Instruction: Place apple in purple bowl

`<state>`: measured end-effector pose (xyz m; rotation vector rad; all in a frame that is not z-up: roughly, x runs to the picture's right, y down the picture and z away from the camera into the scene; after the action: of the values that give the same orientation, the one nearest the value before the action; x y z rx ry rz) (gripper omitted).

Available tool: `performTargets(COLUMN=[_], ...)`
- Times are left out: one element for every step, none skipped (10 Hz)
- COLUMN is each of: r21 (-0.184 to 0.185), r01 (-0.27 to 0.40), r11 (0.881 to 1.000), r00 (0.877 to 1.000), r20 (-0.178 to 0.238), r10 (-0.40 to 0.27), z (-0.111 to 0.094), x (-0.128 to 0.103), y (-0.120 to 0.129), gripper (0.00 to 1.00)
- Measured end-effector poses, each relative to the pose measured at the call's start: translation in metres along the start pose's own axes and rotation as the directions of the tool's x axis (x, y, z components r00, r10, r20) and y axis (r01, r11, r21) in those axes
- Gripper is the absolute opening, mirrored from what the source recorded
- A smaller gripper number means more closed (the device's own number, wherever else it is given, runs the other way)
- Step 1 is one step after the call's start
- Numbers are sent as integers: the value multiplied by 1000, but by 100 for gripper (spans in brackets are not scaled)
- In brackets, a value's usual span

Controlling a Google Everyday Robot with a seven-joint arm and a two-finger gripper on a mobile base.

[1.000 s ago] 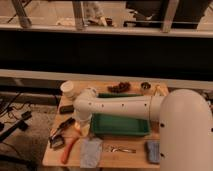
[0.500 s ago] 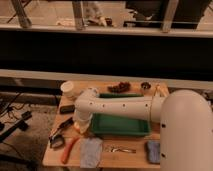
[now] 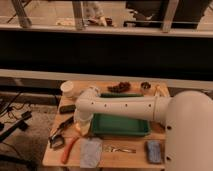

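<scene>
One white arm [image 3: 130,106] reaches leftward over the wooden table [image 3: 131,159]. The gripper [image 3: 82,127] points down just left of the green tray [image 3: 120,125], near the orange carrot [image 3: 67,150]. Grip state: cannot tell. The apple cannot be made out beside or under the gripper.

Light wooden tabletop [image 3: 134,160], white arm [image 3: 130,107], pincer [image 3: 82,129] low over its left side, green tray [image 3: 120,125], orange carrot [image 3: 68,150], grey cloth [image 3: 91,151], blue sponge [image 3: 154,150]

A wooden table [image 3: 133,161] stands on grey floor [image 3: 35,150]. Behind the table runs a dark wall [image 3: 125,52] with a pale ledge [image 3: 150,78]; above it stand metal posts [image 3: 77,15]. The gripper [image 3: 82,128] hangs over the table's left part.
</scene>
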<state>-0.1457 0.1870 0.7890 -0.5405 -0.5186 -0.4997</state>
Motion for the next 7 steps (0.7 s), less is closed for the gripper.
performTargets(r21=[17,44,73,108,140,177,208], r01=[3,4,4,3,-2,-19,-40], r11=[1000,999,997,994,990,984,977], r00=[1000,1000,999,998,997,995,994], r20=[9,27,46,64,79,95,107], r10=[-3,-6,-7,-10,-9,2,18], z=[-11,-29,-50,-72,-92,-112,-127], x=[-3,-7,-10,-14,-14,-8,1], y=[-1,-2,-2,-2,-2,2,7], gripper=[34,34,34,34,34,34,34])
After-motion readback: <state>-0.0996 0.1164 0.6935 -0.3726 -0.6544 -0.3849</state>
